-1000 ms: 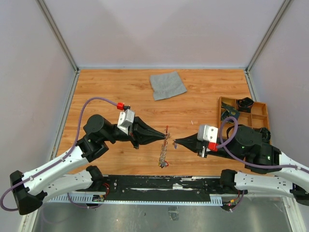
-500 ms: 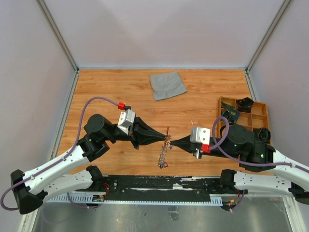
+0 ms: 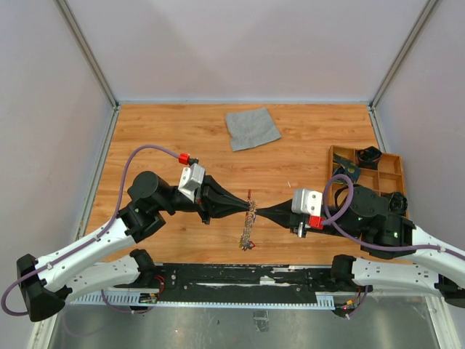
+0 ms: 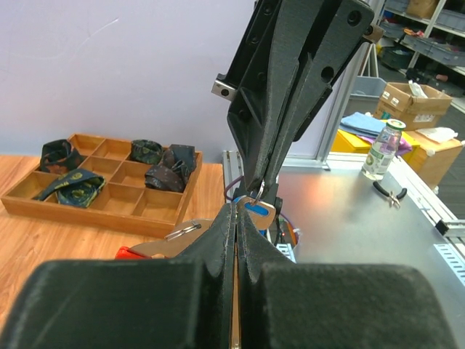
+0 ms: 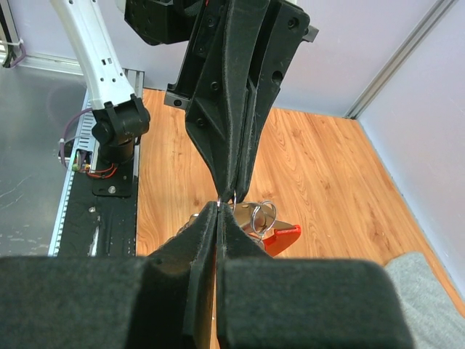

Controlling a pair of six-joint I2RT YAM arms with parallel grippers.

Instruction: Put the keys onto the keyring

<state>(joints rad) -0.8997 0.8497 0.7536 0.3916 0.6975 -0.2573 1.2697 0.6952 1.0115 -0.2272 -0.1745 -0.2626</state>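
Meeting tip to tip at centre of counter (image 3: 167, 131), left gripper (image 3: 246, 209) and right gripper (image 3: 260, 213) are both pressing fingers together; pinched item unclear. One keyring (image 3: 248, 229) is trailing toward 6 o'clock between them, one blue key (image 4: 254, 209) showing.

Keyring (image 3: 248, 227) — silvery chain, red at its ends — stretched out mid-table; blue-headed key (image 4: 255, 209) at its middle.

From above, the tiny silvery metal keys (image 3: 248, 229) are too small to tell apart, and the right wrist view cuts off the grey cloth square (image 5: 429, 291).
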